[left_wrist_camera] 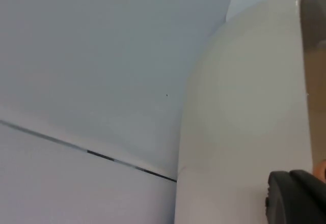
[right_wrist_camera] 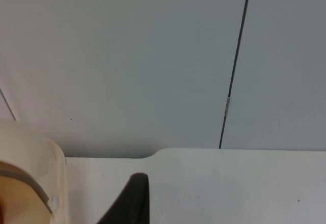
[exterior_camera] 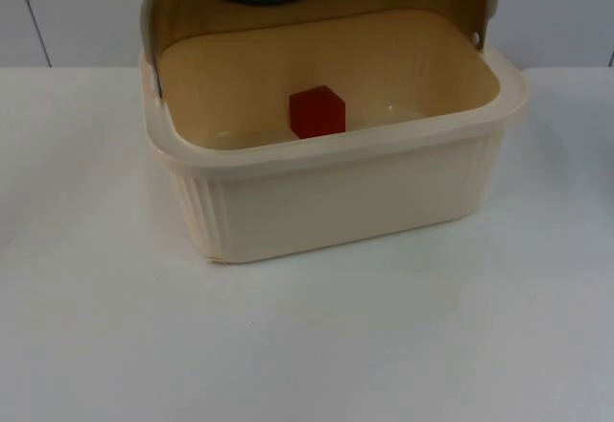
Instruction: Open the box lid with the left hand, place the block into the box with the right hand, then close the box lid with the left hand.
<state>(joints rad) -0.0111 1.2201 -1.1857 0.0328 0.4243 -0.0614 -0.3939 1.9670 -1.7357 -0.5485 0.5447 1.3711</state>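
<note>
A cream ribbed box (exterior_camera: pixel 336 201) stands on the white table in the top view. Its lid (exterior_camera: pixel 288 14) is swung up at the back, showing a brownish inner face. A red block (exterior_camera: pixel 318 112) rests on the box floor, near the front wall. My left gripper (left_wrist_camera: pixel 298 198) is close against the lid's curved cream outer side (left_wrist_camera: pixel 244 112). My right gripper (right_wrist_camera: pixel 133 198) hovers over the table to the right of the box, with the lid's edge (right_wrist_camera: pixel 35 158) beside it. Nothing is seen in either gripper.
The grey partition wall (right_wrist_camera: pixel 127 56) with a dark seam runs behind the table. White table top (exterior_camera: pixel 307 345) stretches in front of the box and to both sides of it.
</note>
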